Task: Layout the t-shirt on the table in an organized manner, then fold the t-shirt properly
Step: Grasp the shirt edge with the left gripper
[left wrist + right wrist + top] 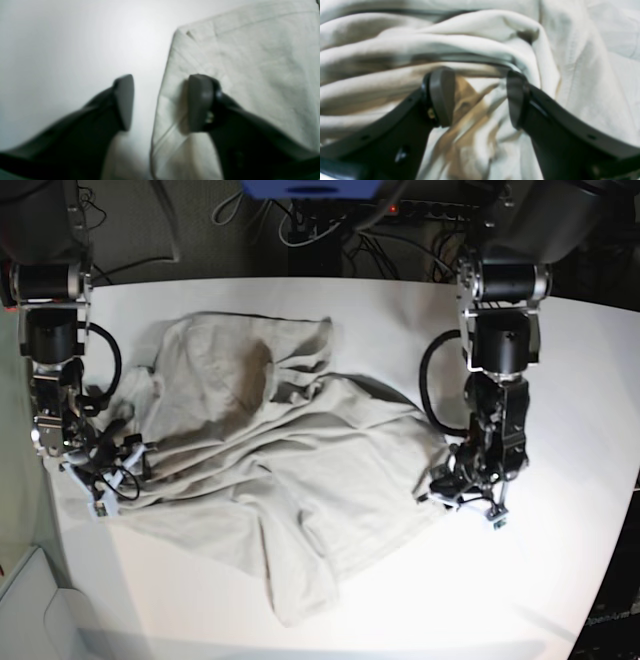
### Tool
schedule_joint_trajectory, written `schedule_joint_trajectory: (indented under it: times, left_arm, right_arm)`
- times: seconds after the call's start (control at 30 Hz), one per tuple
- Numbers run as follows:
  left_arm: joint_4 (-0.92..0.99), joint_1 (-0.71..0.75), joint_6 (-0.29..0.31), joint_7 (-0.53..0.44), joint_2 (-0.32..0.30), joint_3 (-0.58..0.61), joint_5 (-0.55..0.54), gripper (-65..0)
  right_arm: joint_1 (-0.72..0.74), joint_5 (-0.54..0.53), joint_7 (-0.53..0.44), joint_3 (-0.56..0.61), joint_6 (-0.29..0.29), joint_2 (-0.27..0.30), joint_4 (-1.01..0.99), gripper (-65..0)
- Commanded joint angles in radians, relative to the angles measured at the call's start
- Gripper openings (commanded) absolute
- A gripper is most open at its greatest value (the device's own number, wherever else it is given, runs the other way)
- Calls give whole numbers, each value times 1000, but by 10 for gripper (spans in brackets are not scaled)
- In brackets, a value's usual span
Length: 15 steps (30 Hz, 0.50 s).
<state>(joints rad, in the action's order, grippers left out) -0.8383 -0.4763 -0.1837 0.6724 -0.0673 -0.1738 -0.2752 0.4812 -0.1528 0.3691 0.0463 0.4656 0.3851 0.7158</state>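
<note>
Tools (455,485) beside rumpled t-shirt (290,470)

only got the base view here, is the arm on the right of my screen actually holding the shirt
Observer: No. The left gripper has its jaws apart, straddling the t-shirt edge; one pad lies over cloth, the other over bare table.
Operator: and the other arm
Observer: The right gripper is open too, with bunched folds between its pads, not pinched.
Operator: is that edge by the left one flat
Observer: Yes, the wrist view shows a flat, straight hemmed edge ending in a corner.
</note>
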Motion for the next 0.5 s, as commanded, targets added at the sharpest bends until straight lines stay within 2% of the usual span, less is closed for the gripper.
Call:
schedule_joint_trajectory:
  times: [0.0,0.03,0.07,0.17,0.3,0.47]
  left_arm:
    - [1,-8,-4,42,4,1,-16,-521]
    - [3,-8,-4,42,4,1,-16,-601]
    - [3,-8,-4,42,4,1,-16,-650]
    - [3,-8,-4,42,4,1,-16,-633]
    - [-16,0,-9,51,4,0,-19,-647]
    - [-160,55,-10,119,-25,-11,-23,-647]
  right_arm:
    - [14,12,15,-3,-8,12,5,-310]
    - [14,12,15,-3,-8,12,5,-310]
    - [14,12,15,-3,-8,12,5,-310]
    - [14,12,15,-3,-8,10,5,-310]
    - [14,12,14,-1,-8,1,5,-310]
    - [14,12,14,0,-8,-4,5,-310]
